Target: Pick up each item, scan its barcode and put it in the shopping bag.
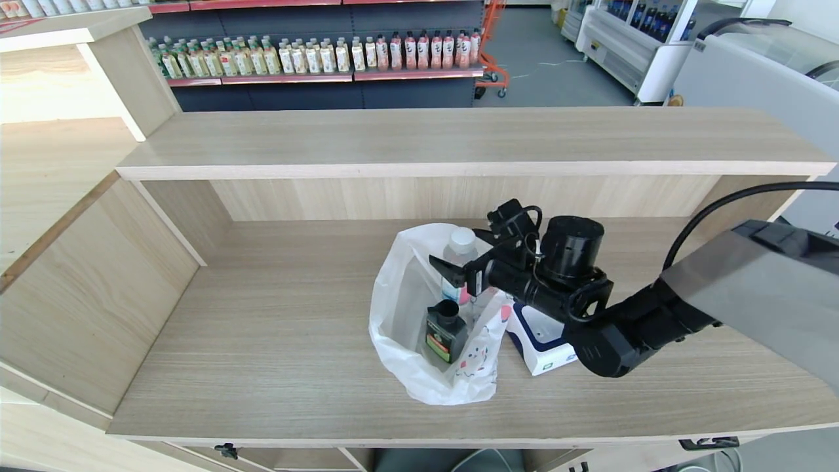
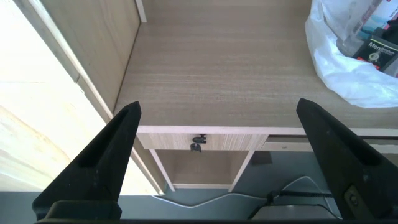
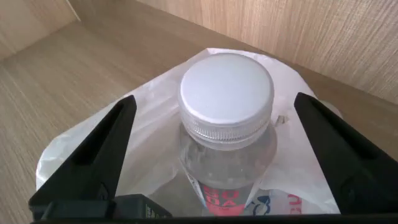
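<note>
Watching the head view: the white shopping bag [image 1: 393, 328] sits open-mouthed near the middle of the wooden counter [image 1: 262, 341].

- Two things stand inside the bag. A dark bottle [image 1: 446, 334] with a black cap and a green-and-red label is upright near the middle.
- A clear bottle [image 1: 461, 246] with a pale screw cap is upright at about 1 o'clock from the dark one, against the far wall of the bag.
- A white and blue box [image 1: 544, 347] lies on the counter at 3 o'clock from the bag, touching or just beside it. I cannot tell which, because the arm covers part of it.

Right arm comes in from 4 o'clock, passing over the box. The right gripper [image 1: 467, 255] hangs at the bag's mouth with its jaws spread wide. On the right wrist view the clear bottle's cap sits between the two fingers [image 3: 93, 162], with a gap on each side, so nothing is gripped.

The left gripper [image 2: 217, 165] has its jaws wide apart and holds nothing. It hangs short of the near edge of the counter, well apart from the bag, above a small key [image 2: 198, 143] in the front panel.

Behind the counter, at 12 o'clock, a store shelf [image 1: 314, 77] carries a row of drink bottles.
</note>
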